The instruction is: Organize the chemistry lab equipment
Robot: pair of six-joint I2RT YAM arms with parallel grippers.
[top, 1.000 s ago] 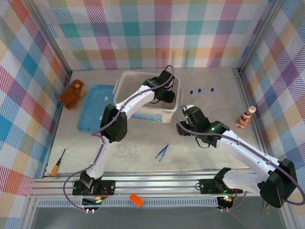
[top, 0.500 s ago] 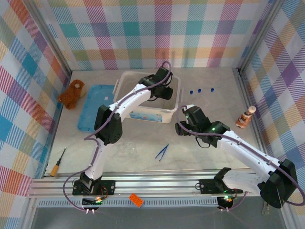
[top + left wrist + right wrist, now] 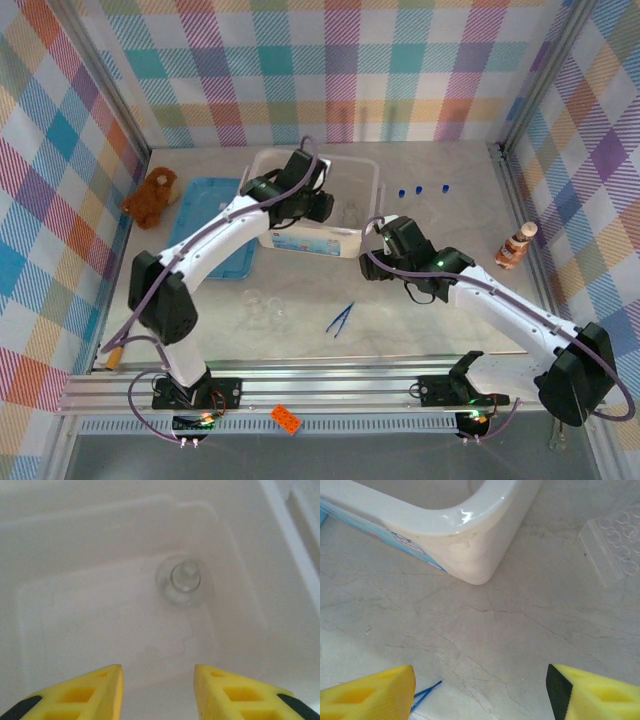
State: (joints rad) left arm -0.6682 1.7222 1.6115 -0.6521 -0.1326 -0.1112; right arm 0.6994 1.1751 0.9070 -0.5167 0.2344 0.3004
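Your right gripper [image 3: 481, 682] hangs wide open and empty just off the corner of the white bin [image 3: 475, 555]. The blue tweezers [image 3: 426, 692] lie just beside its left finger, low in the wrist view. They run on a slant, joined end toward the gripper, open tips pointing away from it. Your left gripper [image 3: 157, 680], partly open and empty, sits over the bin, so the right arm's the nearer one.
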